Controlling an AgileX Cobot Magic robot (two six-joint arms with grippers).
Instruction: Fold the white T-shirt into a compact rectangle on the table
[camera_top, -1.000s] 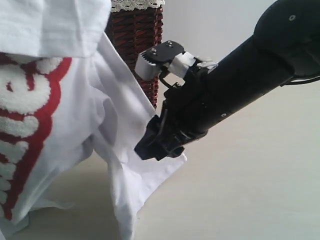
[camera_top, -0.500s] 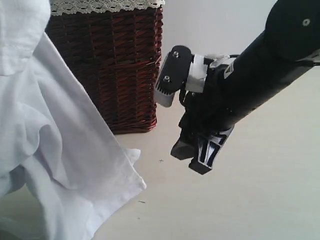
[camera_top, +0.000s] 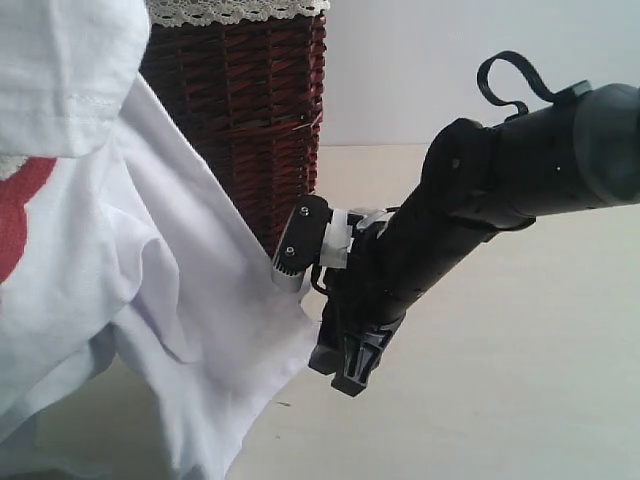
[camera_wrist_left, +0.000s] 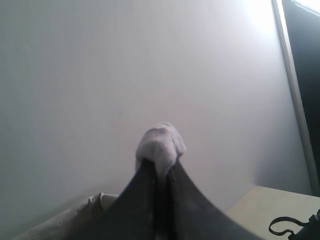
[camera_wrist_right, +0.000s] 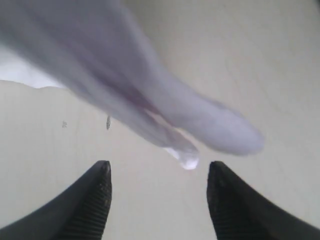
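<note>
The cream surface (camera_top: 520, 400) spreads out from under the basket (camera_top: 250, 120), which stands at its back, and no part of the fold is laid down on it yet. The white T-shirt (camera_top: 150, 300) hangs in the air in front of the basket and covers its left side in the exterior view. A sliver of the red band (camera_top: 12, 215) shows at the edge farthest from the basket. The shirt drapes this way because your left claw (camera_wrist_left: 159, 162), out of the exterior view, is clamped tight on a bunched nub of cloth and holds it up, so its own weight pulls it into loose folds. Your right arm (camera_top: 480, 200) slants down past the basket's near corner, and the right claw (camera_top: 345, 365) sits low beside that corner, right at the shirt's hanging corner (camera_top: 285, 345); you cannot tell whether they touch. Its fingers (camera_wrist_right: 95, 200) are spread wide and grip nothing, and in the right wrist view the blurred cloth lies ahead of them, not between. By my reading, it is lined up to take that corner so both claws can stretch the shirt flat.
</note>
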